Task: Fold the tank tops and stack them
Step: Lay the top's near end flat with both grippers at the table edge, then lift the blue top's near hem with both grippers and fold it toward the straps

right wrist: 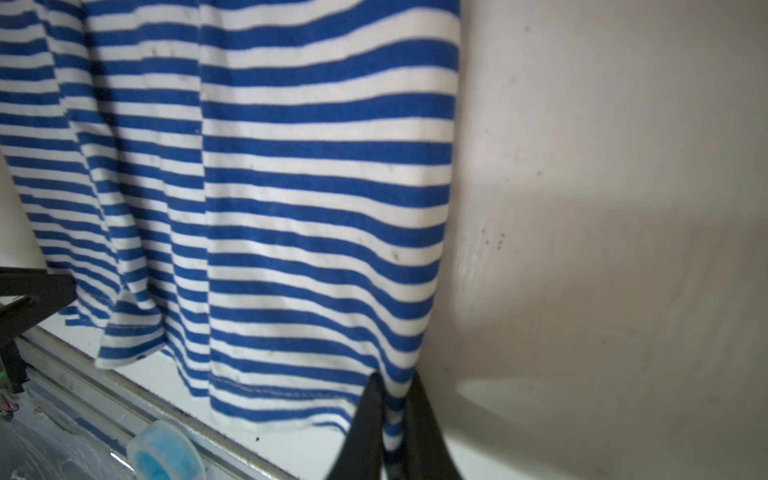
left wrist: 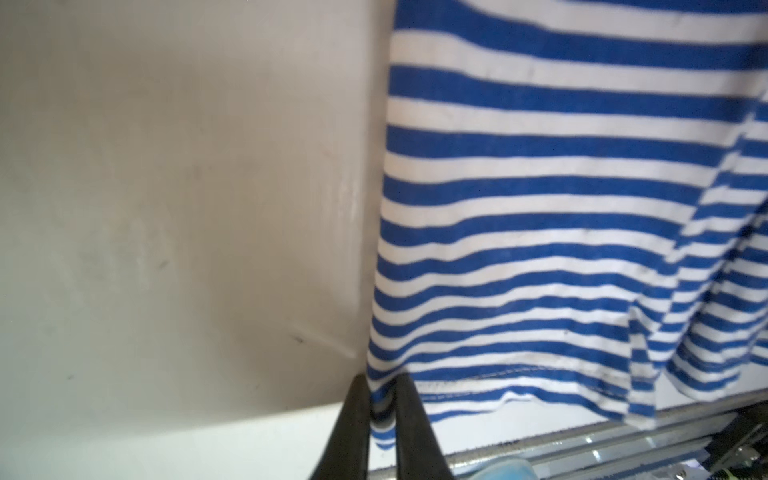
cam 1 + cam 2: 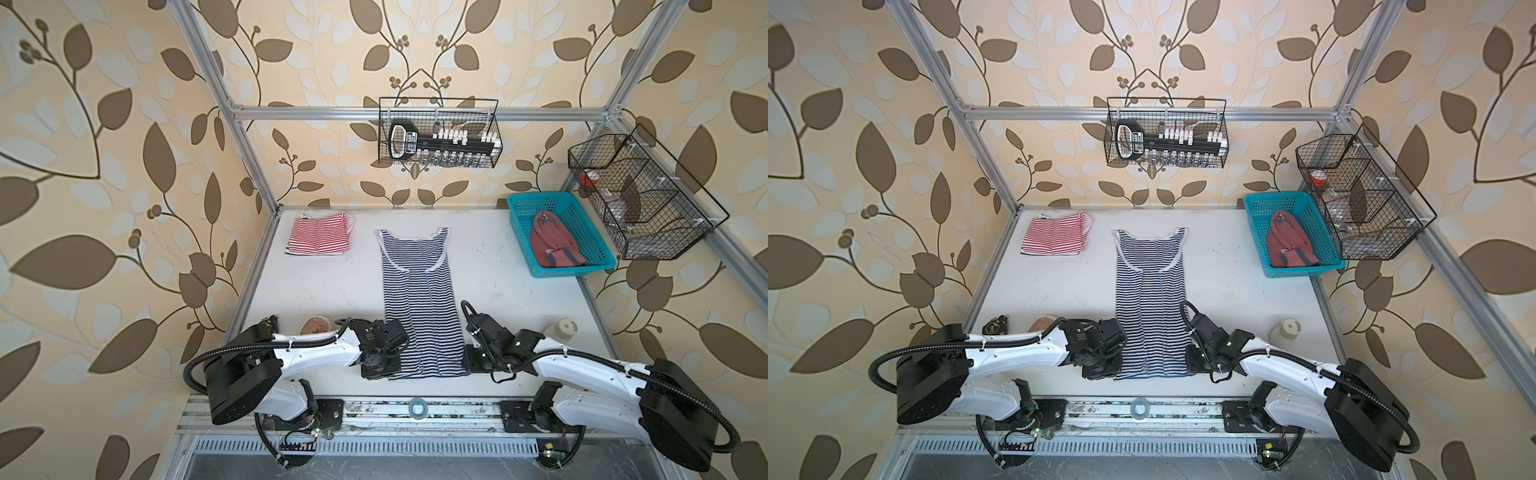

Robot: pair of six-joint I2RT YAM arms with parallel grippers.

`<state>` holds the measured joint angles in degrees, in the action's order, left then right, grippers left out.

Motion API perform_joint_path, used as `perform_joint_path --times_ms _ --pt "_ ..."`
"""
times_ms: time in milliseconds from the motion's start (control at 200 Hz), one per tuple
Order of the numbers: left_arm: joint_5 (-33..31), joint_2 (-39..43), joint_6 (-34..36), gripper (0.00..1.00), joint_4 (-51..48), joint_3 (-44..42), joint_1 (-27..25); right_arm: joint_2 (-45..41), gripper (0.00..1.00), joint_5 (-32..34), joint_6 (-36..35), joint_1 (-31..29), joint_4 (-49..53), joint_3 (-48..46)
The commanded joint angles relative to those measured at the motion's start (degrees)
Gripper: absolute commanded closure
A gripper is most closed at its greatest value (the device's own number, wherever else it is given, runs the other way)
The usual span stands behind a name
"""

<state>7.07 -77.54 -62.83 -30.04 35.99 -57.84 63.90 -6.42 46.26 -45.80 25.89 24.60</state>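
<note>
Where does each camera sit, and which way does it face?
Top views: overhead behind the arms, looking down across the table to the back wall; both arms show.
Left wrist: on the left arm, facing the left gripper shut on a hem corner of the navy-white striped tank top.
Right wrist: likewise, right gripper on the other hem corner.
Shared: that top.

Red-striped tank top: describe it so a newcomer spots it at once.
On the white table, look to the far left corner. The red-striped tank top lies there, folded small; its neighbour, the navy-striped top, lies stretched long at mid-table.
</note>
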Motion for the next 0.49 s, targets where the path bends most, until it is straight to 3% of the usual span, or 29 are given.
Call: perform_joint_path --times_ms 0,45,250,490 --pt "-0.94 3.47 -0.36 0.96 -3.54 -0.9 -0.76 -1.99 1.0 -0.79 1.56 -1.33 3.93 -1.57" --pt "-0.77 4.41 -0.45 1.0 -3.54 -0.92 -0.8 -3.08 1.0 -0.68 2.13 -1.93 4.48 -1.4" --pt "-1.8 7.36 0.67 1.0 -5.85 2.32 -0.93 -7.13 1.0 0.0 2.52 -2.89 7.84 1.83" --pt "-10.26 8.92 5.14 1.0 -16.65 12.85 0.63 -6.6 1.0 3.19 -2.78 -0.84 13.38 13.05"
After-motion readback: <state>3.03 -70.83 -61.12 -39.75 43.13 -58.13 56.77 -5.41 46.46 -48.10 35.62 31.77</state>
